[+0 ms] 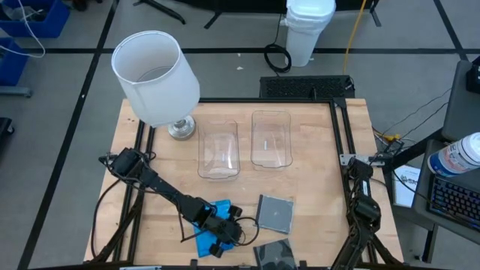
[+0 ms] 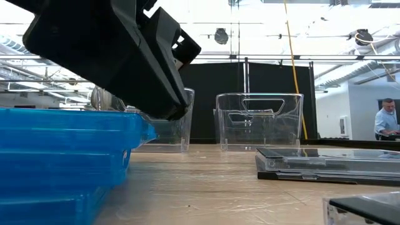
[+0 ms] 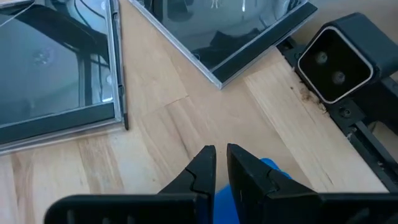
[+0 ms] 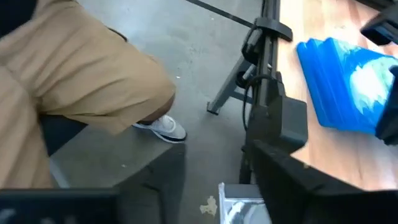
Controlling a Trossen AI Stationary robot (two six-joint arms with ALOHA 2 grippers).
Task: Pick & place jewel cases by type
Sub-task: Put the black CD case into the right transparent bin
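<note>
While right arm [image 1: 363, 202] moves at table's right edge, left gripper [image 1: 225, 234] sits over blue cases [image 1: 204, 238] at front edge, fingers [image 3: 205, 168] nearly together, gripping nothing visible. Grey case [image 1: 274, 214] just right.

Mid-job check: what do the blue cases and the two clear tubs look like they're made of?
The bright blue square jewel cases look like glossy translucent plastic: light glows through the stack in the low view. The two clear rectangular tubs seem to be thin, rigid transparent plastic, the wooden table showing through their floors.
</note>
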